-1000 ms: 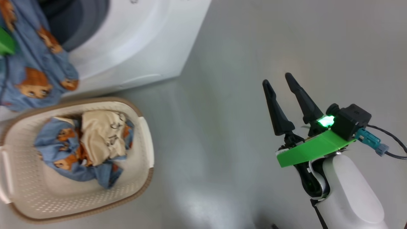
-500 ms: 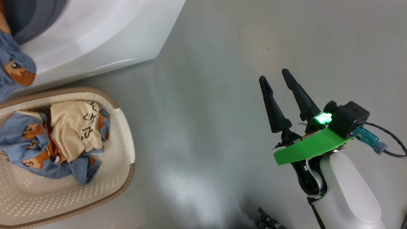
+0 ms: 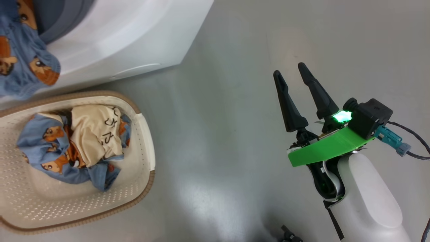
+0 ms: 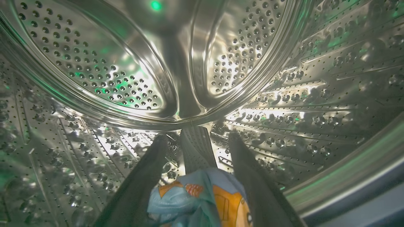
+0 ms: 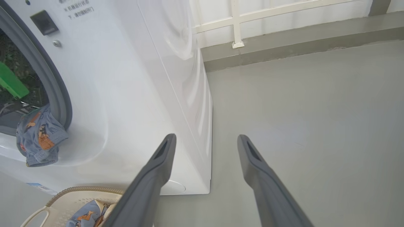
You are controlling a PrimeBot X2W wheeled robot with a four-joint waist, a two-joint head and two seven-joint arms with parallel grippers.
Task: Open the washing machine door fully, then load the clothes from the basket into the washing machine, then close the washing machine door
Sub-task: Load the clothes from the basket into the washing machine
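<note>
Steel, perforated and shining, surrounds the left gripper [image 4: 198, 137], which is inside the drum [image 4: 94, 69] of the washing machine [image 3: 117, 37]. Its fingers stand spread apart. A bunch of light-blue bear-print cloth [image 4: 202, 198] lies between them low down, near their roots, and the tips are clear of it.

A blue bear-print garment [image 5: 39, 138] hangs out over the grey rubber ring [image 5: 58, 91] at the lower lip of the opening and down the white front. The basket [image 3: 146, 141] sits on the grey floor [image 3: 218, 141] just before the machine. It holds the rest of the clothes [image 3: 50, 148]: more blue bear print, with a cream garment [image 3: 95, 134] on top.

The right gripper [image 3: 289, 69] hangs over bare floor, well apart from the basket, its fingers parted and empty.
</note>
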